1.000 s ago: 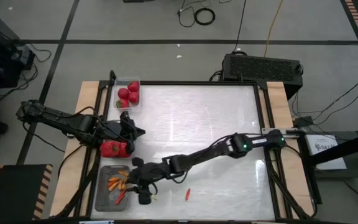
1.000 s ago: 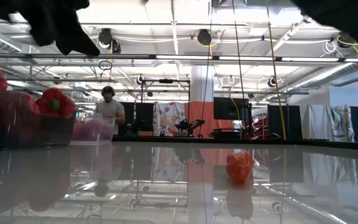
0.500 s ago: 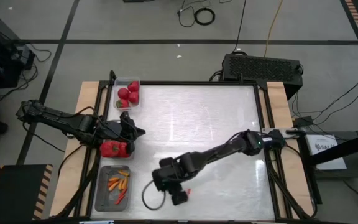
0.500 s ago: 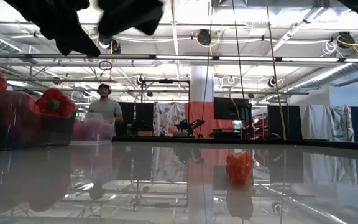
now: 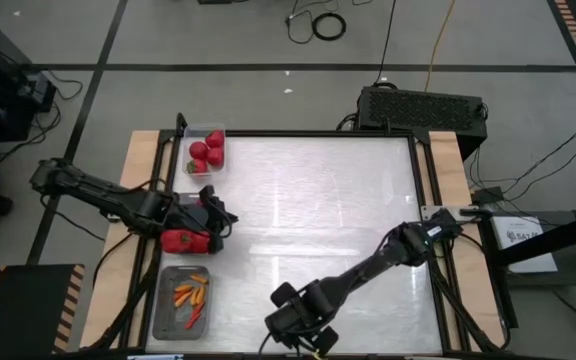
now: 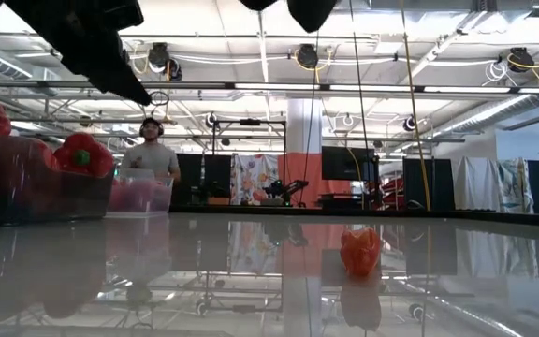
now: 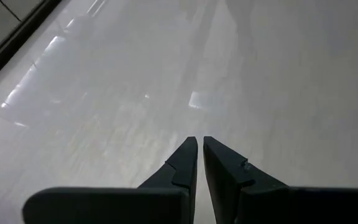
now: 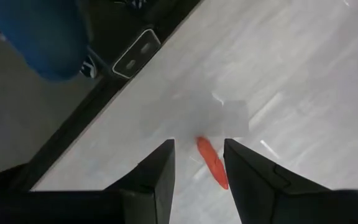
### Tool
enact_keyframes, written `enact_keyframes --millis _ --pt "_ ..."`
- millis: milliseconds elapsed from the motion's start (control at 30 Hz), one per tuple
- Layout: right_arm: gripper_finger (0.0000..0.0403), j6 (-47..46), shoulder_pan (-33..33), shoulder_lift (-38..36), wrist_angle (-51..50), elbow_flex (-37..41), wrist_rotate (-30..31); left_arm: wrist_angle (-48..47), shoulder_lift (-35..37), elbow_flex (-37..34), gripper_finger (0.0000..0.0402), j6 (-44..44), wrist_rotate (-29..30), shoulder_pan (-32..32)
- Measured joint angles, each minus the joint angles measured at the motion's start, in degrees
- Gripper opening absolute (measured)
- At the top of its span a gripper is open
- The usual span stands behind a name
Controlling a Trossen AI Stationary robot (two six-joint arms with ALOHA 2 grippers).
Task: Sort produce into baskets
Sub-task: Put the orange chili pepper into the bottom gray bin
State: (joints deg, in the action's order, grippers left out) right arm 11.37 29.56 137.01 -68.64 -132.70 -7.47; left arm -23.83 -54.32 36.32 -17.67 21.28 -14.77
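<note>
Hovering at the lower centre of the high view, the right claw (image 8: 197, 163) stands open and empty, fingers on either side of a chili pepper (image 8: 212, 163) lying on the bench (image 5: 318, 200). Left claw (image 7: 199, 155) is shut and empty beside the bell peppers (image 5: 186, 239) at centre left.
</note>
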Motion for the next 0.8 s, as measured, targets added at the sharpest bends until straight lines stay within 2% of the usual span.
enact_keyframes --millis 167,333,567,800 --pt "0.0130 2.39 0.64 2.24 -0.37 -0.04 0.92 2.83 -1.85 0.00 0.0035 1.71 -0.04 -0.40" --pt "0.0130 6.36 1.23 5.55 -1.39 0.02 4.70 4.32 -2.25 0.00 0.0035 2.08 -0.02 -0.39" --pt "0.0130 7.26 1.35 7.77 -2.15 0.02 5.23 4.06 -2.26 -0.02 0.0035 2.08 -0.02 -0.39" --pt "0.0130 6.41 1.27 7.63 -2.21 -0.04 8.90 4.25 -2.26 -0.02 0.0035 2.05 -0.02 -0.39"
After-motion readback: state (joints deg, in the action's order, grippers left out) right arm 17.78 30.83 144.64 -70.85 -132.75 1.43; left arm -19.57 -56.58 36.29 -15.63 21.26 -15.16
